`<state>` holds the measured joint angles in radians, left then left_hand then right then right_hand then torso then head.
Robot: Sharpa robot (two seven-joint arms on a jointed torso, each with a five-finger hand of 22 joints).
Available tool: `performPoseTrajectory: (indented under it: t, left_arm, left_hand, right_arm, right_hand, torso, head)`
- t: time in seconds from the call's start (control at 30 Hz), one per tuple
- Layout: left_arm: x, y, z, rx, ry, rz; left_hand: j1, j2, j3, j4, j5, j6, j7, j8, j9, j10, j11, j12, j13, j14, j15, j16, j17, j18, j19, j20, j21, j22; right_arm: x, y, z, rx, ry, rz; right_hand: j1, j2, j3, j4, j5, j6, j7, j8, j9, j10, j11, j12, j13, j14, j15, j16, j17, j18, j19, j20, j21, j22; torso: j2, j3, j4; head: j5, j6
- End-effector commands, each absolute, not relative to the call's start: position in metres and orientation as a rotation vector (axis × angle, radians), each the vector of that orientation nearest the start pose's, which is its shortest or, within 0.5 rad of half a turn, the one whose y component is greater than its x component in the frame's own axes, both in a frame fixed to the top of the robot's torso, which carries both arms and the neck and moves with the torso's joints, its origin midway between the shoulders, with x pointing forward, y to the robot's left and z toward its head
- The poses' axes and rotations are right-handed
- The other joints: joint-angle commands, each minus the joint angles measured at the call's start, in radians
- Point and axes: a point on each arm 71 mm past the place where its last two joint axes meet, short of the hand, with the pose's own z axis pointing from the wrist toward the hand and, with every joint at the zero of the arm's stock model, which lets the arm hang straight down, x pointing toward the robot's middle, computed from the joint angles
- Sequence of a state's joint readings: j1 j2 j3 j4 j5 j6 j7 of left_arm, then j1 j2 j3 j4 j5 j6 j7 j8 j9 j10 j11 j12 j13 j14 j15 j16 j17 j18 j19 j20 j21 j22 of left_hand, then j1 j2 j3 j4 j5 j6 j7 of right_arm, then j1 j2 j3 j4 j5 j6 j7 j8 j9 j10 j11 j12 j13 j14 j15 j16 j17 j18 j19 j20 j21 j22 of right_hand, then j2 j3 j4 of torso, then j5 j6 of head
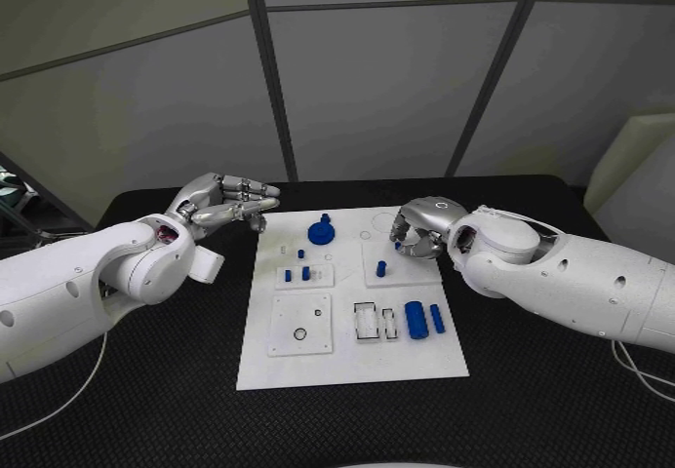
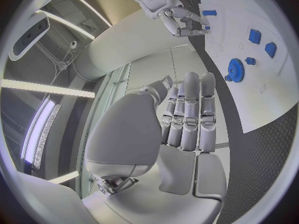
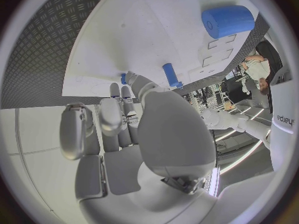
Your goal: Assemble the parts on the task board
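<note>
Left hand empty, fingers curled, upper left of task board; right hand curled at the board's upper right, grip indeterminate.

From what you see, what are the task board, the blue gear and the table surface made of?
Task board: looks like matte white plastic, flat with no glare and shallow moulded recesses; painted sheet is possible. Blue gear: likely plastic, uniform opaque blue, dull finish, toothed rim seen in the left wrist view. Table: black with a raised tread pattern, probably rubber or textured matting; unsure.
</note>
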<state>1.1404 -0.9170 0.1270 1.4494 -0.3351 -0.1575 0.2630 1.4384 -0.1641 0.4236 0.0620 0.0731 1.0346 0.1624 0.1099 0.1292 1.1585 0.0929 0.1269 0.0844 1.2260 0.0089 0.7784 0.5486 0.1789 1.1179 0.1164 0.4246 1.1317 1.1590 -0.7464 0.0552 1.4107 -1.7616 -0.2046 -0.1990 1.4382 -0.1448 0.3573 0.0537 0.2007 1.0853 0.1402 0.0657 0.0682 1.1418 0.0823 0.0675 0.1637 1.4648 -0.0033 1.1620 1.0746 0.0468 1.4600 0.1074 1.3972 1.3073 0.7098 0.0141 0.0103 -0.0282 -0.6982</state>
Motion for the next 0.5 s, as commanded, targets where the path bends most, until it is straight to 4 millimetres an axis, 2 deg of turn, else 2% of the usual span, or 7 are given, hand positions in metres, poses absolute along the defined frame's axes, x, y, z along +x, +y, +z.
performPoseTrajectory:
  t: [0.03, 0.23, 0.5]
  left_arm:
    - [0.506, 0.2598, -0.1525, -0.854, 1.496, -1.475]
    - [0.5061, 0.2591, -0.1529, -0.855, 1.502, -1.478]
    - [0.506, 0.2589, -0.1533, -0.856, 1.511, -1.479]
  left_hand:
    - [-0.003, 0.005, 0.005, -0.001, 0.005, 0.006, -0.002, -0.006, 0.001, 0.006, 0.002, 0.003, 0.001, -0.005, 0.003, -0.005, -0.001, 0.003, -0.009, 0.0, -0.007, -0.001]
    - [-0.003, 0.005, 0.006, -0.002, 0.005, 0.006, -0.001, -0.008, 0.002, 0.006, 0.003, 0.002, 0.001, -0.005, 0.003, -0.011, -0.003, 0.003, -0.009, 0.0, -0.01, -0.004]
    - [-0.002, 0.005, 0.007, -0.004, 0.005, 0.006, 0.001, -0.01, 0.002, 0.005, 0.004, 0.001, 0.001, -0.005, 0.004, -0.017, -0.006, 0.003, -0.009, 0.001, -0.014, -0.007]
  right_arm:
    - [0.5117, -0.184, -0.1834, -0.353, 1.657, 0.408]
    - [0.5131, -0.1826, -0.1874, -0.363, 1.698, 0.405]
    - [0.5135, -0.1808, -0.1919, -0.375, 1.736, 0.397]
  right_hand:
    - [-0.002, 0.016, 0.02, -0.007, 0.005, 0.015, -0.001, 0.006, 0.002, 0.016, 0.0, -0.003, -0.009, 0.011, -0.003, 0.009, 0.007, 0.001, 0.016, -0.006, 0.01, 0.093]
    - [-0.011, 0.037, 0.05, -0.021, 0.003, 0.042, -0.009, 0.01, 0.005, 0.041, -0.008, -0.003, -0.026, 0.013, -0.01, 0.018, 0.017, -0.002, 0.023, -0.012, 0.021, 0.105]
    - [-0.017, 0.04, 0.057, -0.028, 0.003, 0.05, -0.011, 0.011, 0.006, 0.048, -0.01, -0.004, -0.033, 0.014, -0.011, 0.022, 0.021, -0.003, 0.025, -0.014, 0.025, 0.11]
  torso:
    - [0.0, 0.0004, 0.0004]
    - [-0.001, 0.0005, -0.0002]
    - [-0.001, 0.0, 0.0003]
  head:
    - [-0.001, -0.001]
    - [-0.001, -0.003]
    - [-0.002, -0.006]
